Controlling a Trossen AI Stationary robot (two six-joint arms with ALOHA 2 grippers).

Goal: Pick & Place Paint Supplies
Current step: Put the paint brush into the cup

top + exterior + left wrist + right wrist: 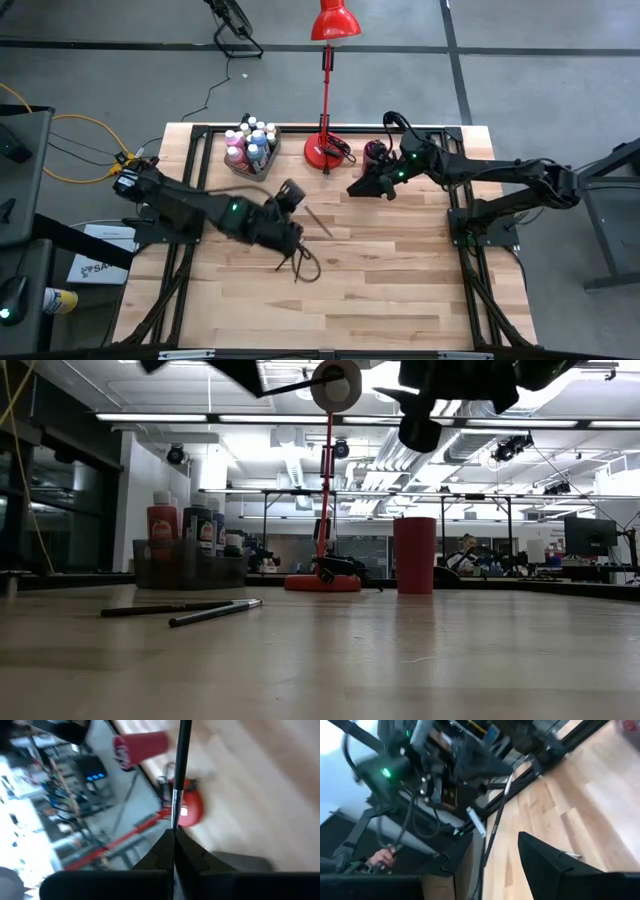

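left gripper (174, 845) fingers pinching a brush (179, 770), long axis pointing toward table's front right | right gripper (362, 187) hovering, fingers' gap unclear

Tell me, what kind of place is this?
Probably a robotics lab or workshop: two arms stand at a wooden table on a concrete floor, and the low view shows a big open room with ceiling strip lights, exposed ducts and rows of monitors.

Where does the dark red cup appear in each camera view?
High view: cup near the table's back edge, just right of the red lamp base.
Low view: cup right of centre, right of the lamp base.
Left wrist view: cup lies sideways in the picture, lamp base close by.
Right wrist view: not clearly in it.
Shared landmark: the lamp base.
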